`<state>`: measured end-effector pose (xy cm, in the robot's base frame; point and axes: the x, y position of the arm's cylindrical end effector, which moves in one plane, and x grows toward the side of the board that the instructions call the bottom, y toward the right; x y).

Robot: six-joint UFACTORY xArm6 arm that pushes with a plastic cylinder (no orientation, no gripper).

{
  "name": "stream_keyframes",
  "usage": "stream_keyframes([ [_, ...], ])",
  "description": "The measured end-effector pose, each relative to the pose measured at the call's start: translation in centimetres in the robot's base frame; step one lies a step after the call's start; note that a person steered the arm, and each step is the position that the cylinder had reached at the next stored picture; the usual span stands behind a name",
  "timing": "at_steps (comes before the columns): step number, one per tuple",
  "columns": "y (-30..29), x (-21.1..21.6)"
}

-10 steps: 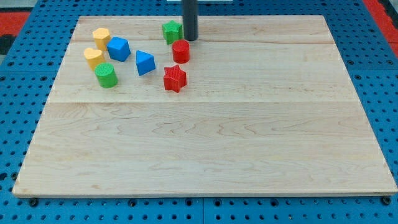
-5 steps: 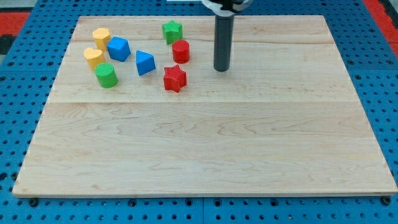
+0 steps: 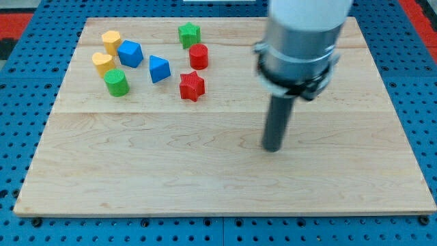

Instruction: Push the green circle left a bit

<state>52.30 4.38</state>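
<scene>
Our dark rod ends at my tip, which grips nothing and touches no block, resting on the pale wooden board. The ribbed green circle sits far to the tip's upper left. Near it lie two yellow blocks, a faceted blue block and a blue triangular one. A green star, red cylinder and red star sit to their right. Blue pegboard surrounds the board.
</scene>
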Motion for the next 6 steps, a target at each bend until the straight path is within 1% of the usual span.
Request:
stream_keyframes([
  [1,-8.8,-2.4],
  [2,-10.7,-5.7],
  [3,-16.3,-8.6],
  [4,-15.3,-11.1],
  [5,-19.4,-13.7],
  [6,-23.3,-14.0],
])
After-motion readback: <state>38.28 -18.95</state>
